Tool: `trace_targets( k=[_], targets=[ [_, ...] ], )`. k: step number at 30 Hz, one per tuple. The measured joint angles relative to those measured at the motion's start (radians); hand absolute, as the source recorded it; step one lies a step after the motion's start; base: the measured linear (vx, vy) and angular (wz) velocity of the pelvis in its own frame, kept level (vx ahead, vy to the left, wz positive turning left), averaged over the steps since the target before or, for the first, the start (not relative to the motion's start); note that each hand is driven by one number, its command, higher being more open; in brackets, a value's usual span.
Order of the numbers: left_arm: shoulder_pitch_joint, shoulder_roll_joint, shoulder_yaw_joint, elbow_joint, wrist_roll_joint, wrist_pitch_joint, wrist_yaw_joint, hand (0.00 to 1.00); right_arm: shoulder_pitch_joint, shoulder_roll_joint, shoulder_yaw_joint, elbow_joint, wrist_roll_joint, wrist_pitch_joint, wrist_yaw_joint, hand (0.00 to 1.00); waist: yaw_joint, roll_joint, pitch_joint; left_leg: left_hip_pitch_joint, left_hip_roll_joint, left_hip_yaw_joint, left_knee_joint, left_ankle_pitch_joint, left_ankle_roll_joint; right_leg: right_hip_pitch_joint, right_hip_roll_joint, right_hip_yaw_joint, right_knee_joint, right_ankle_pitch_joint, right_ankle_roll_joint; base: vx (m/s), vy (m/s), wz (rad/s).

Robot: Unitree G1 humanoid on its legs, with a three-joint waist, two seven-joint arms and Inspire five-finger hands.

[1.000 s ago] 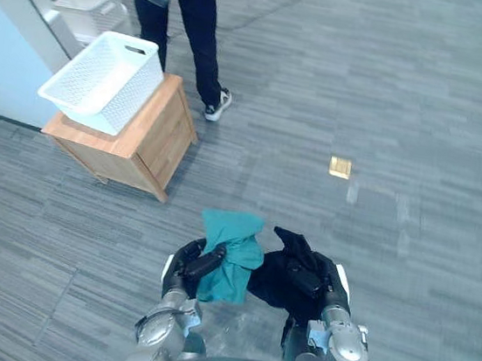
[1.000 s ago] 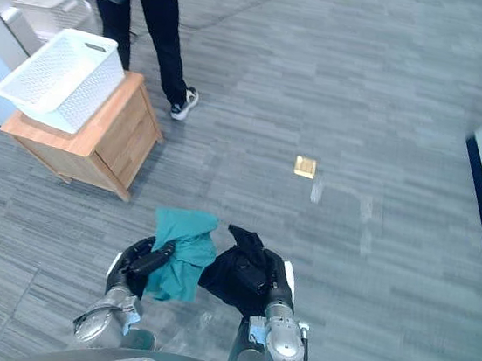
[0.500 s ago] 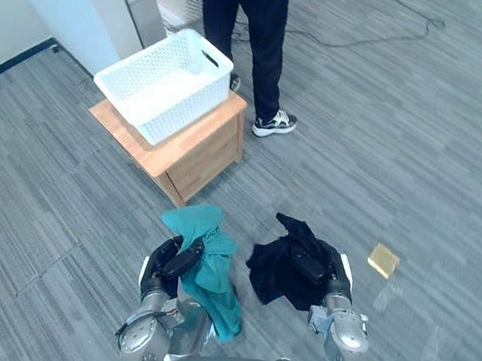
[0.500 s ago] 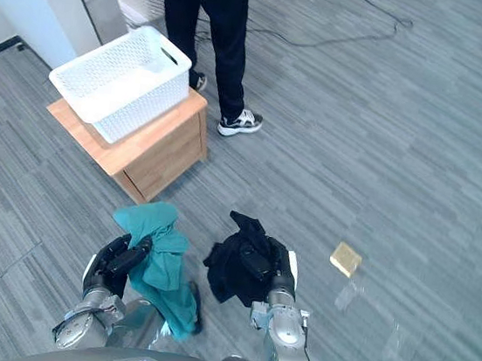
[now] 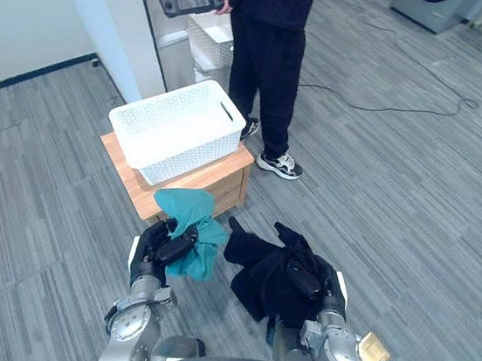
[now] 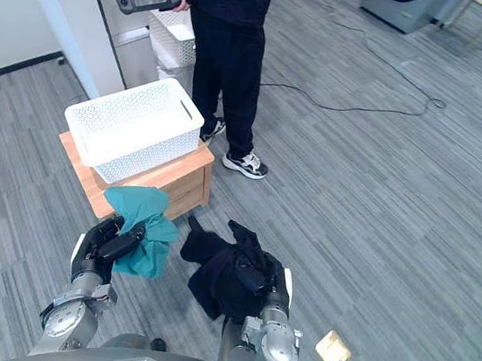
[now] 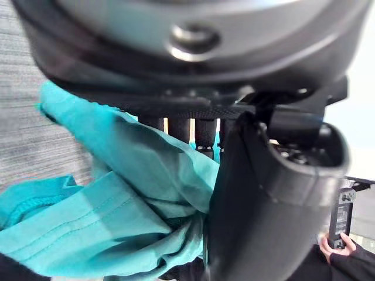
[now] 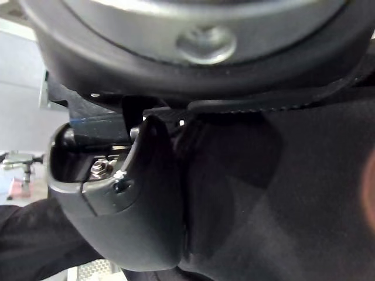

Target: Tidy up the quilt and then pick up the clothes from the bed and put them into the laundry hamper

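Behind the hamper point(image 5: 181, 129) on its cabinet point(image 5: 214, 182) stands a person point(image 5: 270, 52).

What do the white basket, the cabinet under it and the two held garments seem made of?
The white basket looks like matte plastic, with moulded lattice walls. The cabinet seems wood or veneer: light brown, smooth panels. The teal garment and the black garment are soft fabric, draping in folds; fibre unclear.

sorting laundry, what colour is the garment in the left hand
Teal garment, clearest in left wrist view.
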Motion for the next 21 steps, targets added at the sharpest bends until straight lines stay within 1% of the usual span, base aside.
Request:
trace_targets(
  k=[1, 2, 3, 4, 5, 6, 7, 8, 9, 10, 11, 12, 13, 14, 15, 16, 17, 18, 21],
  targets=[
    [0.0, 0.008, 0.001, 0.001, 0.0, -0.001, 0.0, 0.0, 0.013, 0.006, 0.026, -0.022, 0.008, 0.0, -0.002, 0.0, 0.006, -0.021, 0.0, 0.015, 0.033, -0.009, 0.036, -0.046, -0.063, 0.02, -0.024, -0.01, -0.024, 0.045, 0.051, 0.23, -0.482, 0.46],
    [0.006, 0.002, 0.0, 0.004, 0.0, 0.003, 0.001, 0.0, 0.006, -0.001, 0.049, -0.033, 0.023, 0.0, 0.0, 0.0, 0.012, -0.007, -0.003, 0.039, 0.082, 0.022, 0.047, -0.074, -0.095, 0.009, -0.005, -0.072, 0.05, 0.113, 0.067, 0.22, -0.472, 0.42],
    [0.006, -0.007, -0.003, 0.004, 0.0, 0.004, 0.0, 0.0, 0.005, -0.004, 0.053, -0.043, 0.026, 0.0, -0.002, 0.0, 0.012, -0.001, -0.004, 0.053, 0.106, 0.052, 0.048, -0.073, -0.096, 0.003, 0.005, -0.092, 0.092, 0.121, 0.063, 0.21, -0.429, 0.28],
    [0.007, -0.037, -0.011, 0.005, 0.0, 0.004, -0.005, 0.0, 0.004, -0.016, 0.059, -0.065, 0.026, 0.0, -0.005, 0.0, 0.017, 0.019, -0.012, 0.073, 0.151, 0.093, 0.038, -0.044, -0.113, -0.004, 0.031, -0.124, 0.153, 0.084, 0.032, 0.32, -0.621, 0.27],
    [0.018, -0.051, -0.025, 0.004, 0.0, 0.003, -0.016, 0.0, -0.009, -0.02, 0.067, -0.085, 0.026, 0.0, -0.008, 0.0, 0.025, 0.031, -0.016, 0.072, 0.186, 0.11, 0.051, 0.001, -0.102, 0.008, 0.058, -0.15, 0.164, 0.064, 0.012, 0.31, -0.606, 0.28],
    [0.02, -0.054, -0.027, 0.004, 0.0, 0.003, -0.028, 0.0, -0.017, -0.02, 0.073, -0.094, 0.026, 0.0, -0.009, 0.0, 0.022, 0.032, -0.015, 0.05, 0.201, 0.109, 0.095, 0.02, -0.072, 0.023, 0.064, -0.169, 0.157, 0.056, 0.0, 0.3, -0.589, 0.46],
    [0.021, -0.056, -0.036, 0.004, 0.0, 0.003, -0.038, 0.0, -0.019, -0.021, 0.084, -0.117, 0.025, 0.0, -0.01, 0.0, 0.019, 0.032, -0.013, -0.03, 0.236, 0.116, 0.25, 0.076, -0.01, 0.074, 0.07, -0.205, 0.122, 0.042, -0.018, 0.2, -0.377, 0.78],
    [0.026, -0.056, -0.043, 0.004, -0.002, 0.003, -0.04, 0.0, -0.015, -0.022, 0.091, -0.139, 0.024, 0.0, -0.012, 0.0, 0.023, 0.029, -0.002, -0.103, 0.278, 0.157, 0.409, 0.112, -0.034, 0.157, 0.067, -0.246, 0.07, 0.036, -0.031, 0.2, -0.361, 0.84],
    [0.032, -0.056, -0.043, 0.003, -0.004, 0.003, -0.044, 0.0, -0.011, -0.023, 0.093, -0.148, 0.022, 0.0, -0.015, 0.0, 0.027, 0.026, -0.001, -0.121, 0.283, 0.188, 0.443, 0.091, -0.052, 0.194, 0.062, -0.263, 0.047, 0.033, -0.037, 0.24, -0.361, 0.92],
    [0.054, -0.054, -0.045, 0.003, -0.004, 0.002, -0.054, 0.0, -0.012, -0.028, 0.097, -0.161, 0.019, -0.01, -0.015, 0.0, 0.032, 0.015, -0.007, -0.171, 0.259, 0.266, 0.438, 0.04, -0.052, 0.26, 0.045, -0.307, -0.01, 0.025, -0.051, 0.21, -0.32, 0.63],
    [0.056, -0.053, -0.045, 0.003, -0.004, 0.002, -0.055, 0.0, -0.014, -0.031, 0.097, -0.161, 0.019, -0.016, -0.015, 0.0, 0.033, 0.016, -0.01, -0.18, 0.247, 0.276, 0.423, 0.031, -0.049, 0.269, 0.042, -0.316, -0.019, 0.024, -0.053, 0.25, -0.299, 0.67],
    [0.061, -0.054, -0.044, 0.002, -0.003, 0.002, -0.059, 0.0, -0.027, -0.051, 0.096, -0.16, 0.018, -0.027, -0.013, 0.0, 0.044, 0.028, -0.019, -0.203, 0.181, 0.303, 0.307, 0.027, -0.04, 0.295, 0.034, -0.338, -0.048, 0.028, -0.046, 0.2, -0.147, 0.37],
    [0.063, -0.055, -0.041, 0.001, -0.003, 0.002, -0.058, 0.0, -0.036, -0.066, 0.089, -0.15, 0.018, -0.029, -0.004, 0.0, 0.053, 0.048, -0.029, -0.213, 0.135, 0.33, 0.161, 0.096, -0.019, 0.301, 0.035, -0.353, -0.058, 0.028, -0.039, 0.24, -0.121, 0.4],
    [0.063, -0.055, -0.04, 0.001, -0.003, 0.002, -0.058, 0.0, -0.044, -0.072, 0.083, -0.142, 0.018, -0.029, 0.003, 0.0, 0.052, 0.06, -0.031, -0.219, 0.122, 0.343, 0.107, 0.154, -0.011, 0.313, 0.038, -0.367, -0.062, 0.027, -0.035, 0.22, -0.079, 0.35],
    [0.064, -0.055, -0.04, 0.002, -0.002, 0.002, -0.058, 0.0, -0.05, -0.071, 0.077, -0.115, 0.018, -0.027, 0.005, 0.0, 0.053, 0.06, -0.032, -0.201, 0.106, 0.371, 0.054, 0.191, -0.029, 0.331, 0.034, -0.378, -0.063, 0.028, -0.02, 0.3, -0.063, 0.46],
    [0.066, -0.056, -0.04, 0.0, -0.002, 0.002, -0.058, 0.0, -0.048, -0.07, 0.074, -0.101, 0.018, -0.022, 0.005, 0.0, 0.053, 0.064, -0.036, -0.177, 0.087, 0.372, 0.008, 0.2, -0.026, 0.348, 0.026, -0.388, -0.063, 0.039, -0.003, 0.28, -0.033, 0.49],
    [0.069, -0.054, -0.04, -0.001, -0.002, 0.002, -0.059, 0.0, -0.038, -0.067, 0.071, -0.098, 0.017, -0.022, 0.005, 0.0, 0.052, 0.059, -0.033, -0.163, 0.079, 0.366, -0.006, 0.2, -0.025, 0.359, 0.022, -0.396, -0.064, 0.038, -0.002, 0.36, -0.001, 0.62],
    [0.072, -0.053, -0.042, 0.0, -0.003, 0.002, -0.061, 0.0, -0.019, -0.047, 0.063, -0.085, 0.017, -0.015, 0.006, 0.0, 0.052, 0.04, -0.022, -0.127, 0.059, 0.351, -0.034, 0.205, -0.02, 0.4, 0.011, -0.4, -0.064, 0.037, -0.001, 0.23, 0.029, 0.52],
    [0.091, -0.048, -0.045, -0.001, -0.004, 0.002, -0.071, 0.0, -0.001, -0.01, 0.045, -0.077, 0.018, -0.014, 0.007, 0.0, 0.05, 0.016, -0.029, -0.088, 0.039, 0.333, -0.067, 0.205, -0.02, 0.446, 0.0, -0.432, -0.063, 0.037, -0.001, 0.17, 0.013, 0.47]
  ],
)
